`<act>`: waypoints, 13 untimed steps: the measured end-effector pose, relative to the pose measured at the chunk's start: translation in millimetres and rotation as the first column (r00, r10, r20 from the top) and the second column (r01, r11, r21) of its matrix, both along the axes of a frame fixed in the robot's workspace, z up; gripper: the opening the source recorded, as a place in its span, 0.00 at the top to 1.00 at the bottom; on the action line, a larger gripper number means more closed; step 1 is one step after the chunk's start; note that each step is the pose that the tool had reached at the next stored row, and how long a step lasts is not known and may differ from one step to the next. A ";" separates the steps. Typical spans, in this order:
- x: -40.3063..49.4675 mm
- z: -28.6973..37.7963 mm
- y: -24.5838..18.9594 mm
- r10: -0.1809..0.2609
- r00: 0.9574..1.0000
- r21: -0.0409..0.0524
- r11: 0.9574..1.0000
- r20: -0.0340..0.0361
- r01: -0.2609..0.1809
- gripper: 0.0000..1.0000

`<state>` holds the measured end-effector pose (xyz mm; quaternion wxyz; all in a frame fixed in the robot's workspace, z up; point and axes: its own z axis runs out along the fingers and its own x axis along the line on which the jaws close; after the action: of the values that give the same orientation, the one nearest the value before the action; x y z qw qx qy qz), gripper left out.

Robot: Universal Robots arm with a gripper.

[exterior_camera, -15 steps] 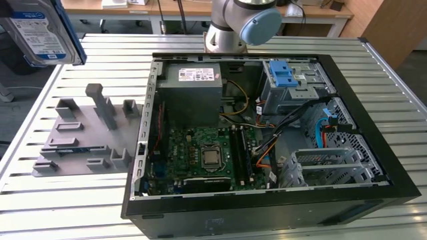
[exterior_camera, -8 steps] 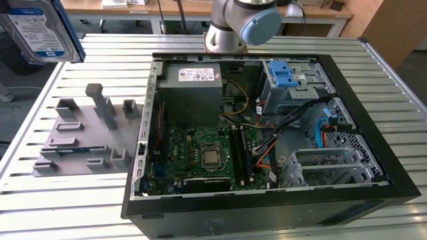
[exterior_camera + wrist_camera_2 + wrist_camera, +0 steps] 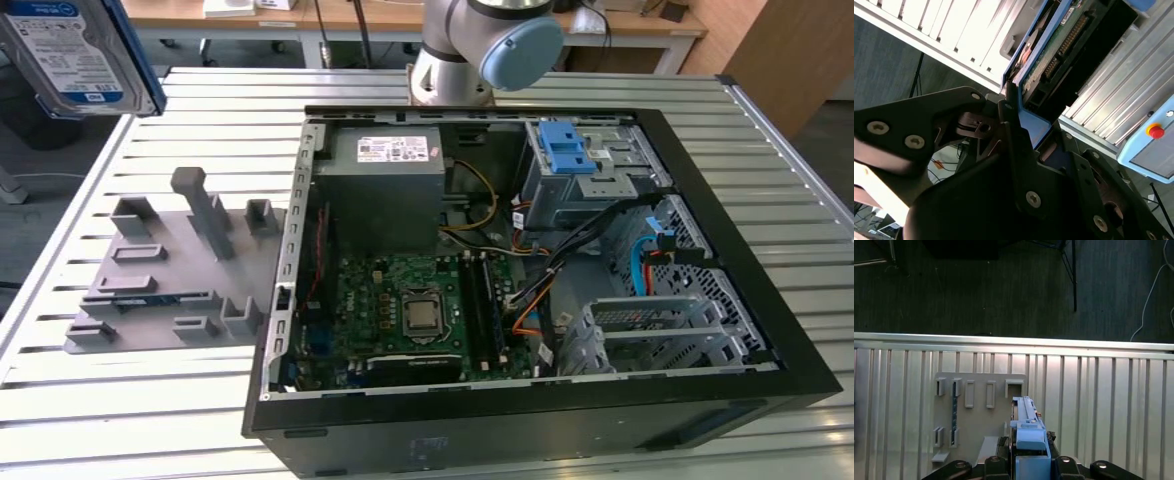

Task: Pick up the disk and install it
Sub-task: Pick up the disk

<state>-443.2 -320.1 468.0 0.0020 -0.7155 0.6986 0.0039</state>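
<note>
I have the gripper (image 3: 1029,452) pinching the disk (image 3: 1026,415) by its blue carrier, held in the air over the slatted metal table (image 3: 1104,405) and the grey fixture plate (image 3: 979,430). Dark floor (image 3: 979,290) lies past the table's edge. The open computer case (image 3: 534,415) rests on the same table.

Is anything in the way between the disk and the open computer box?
Nothing visible is. The gripper holds the disk high at the exterior view's left, and the computer case lies open on top.
</note>
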 end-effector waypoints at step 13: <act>0.0 17.7 0.0 0.000 1.000 0.000 1.000 0.000 0.000 0.64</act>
<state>-443.2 -320.1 485.7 0.0020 -0.7155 0.6986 0.0039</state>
